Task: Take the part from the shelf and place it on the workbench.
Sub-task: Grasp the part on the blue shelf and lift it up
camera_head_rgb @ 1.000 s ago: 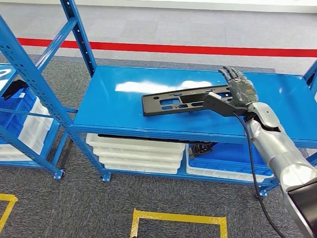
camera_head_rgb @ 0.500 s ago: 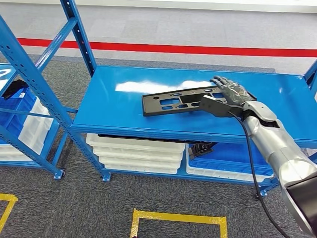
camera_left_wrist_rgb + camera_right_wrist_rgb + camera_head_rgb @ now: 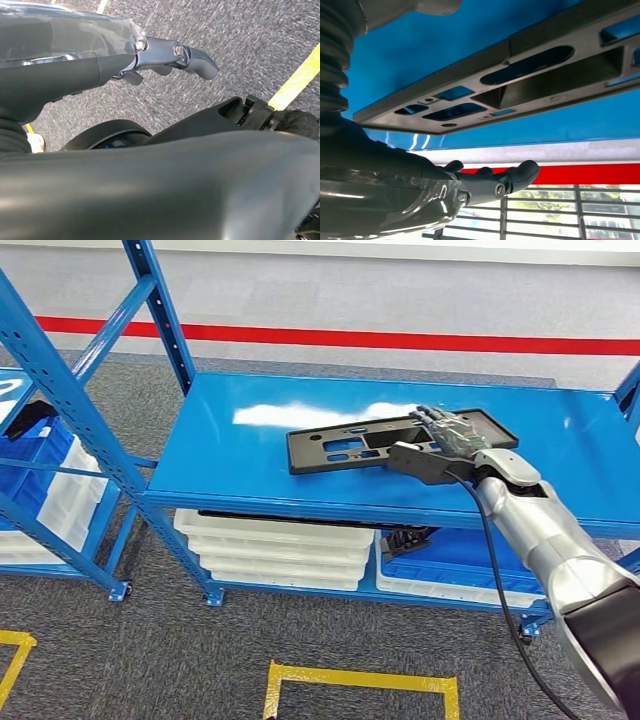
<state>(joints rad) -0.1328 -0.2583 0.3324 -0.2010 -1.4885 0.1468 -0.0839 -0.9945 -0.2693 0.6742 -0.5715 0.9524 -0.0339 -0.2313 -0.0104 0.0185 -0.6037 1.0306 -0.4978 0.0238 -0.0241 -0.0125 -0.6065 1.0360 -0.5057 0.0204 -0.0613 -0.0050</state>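
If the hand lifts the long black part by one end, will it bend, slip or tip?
The black part looks moulded, with ribs and cut-outs, so it is probably stiff and fairly light. It is long and lies flat on the glossy blue shelf, so it may slide if pushed. The right hand is over one end; the far end may droop.

the left hand (image 3: 166, 57) hangs over the grey floor (image 3: 241, 40), fingers (image 3: 200, 62) holding nothing, near a yellow line (image 3: 298, 80).
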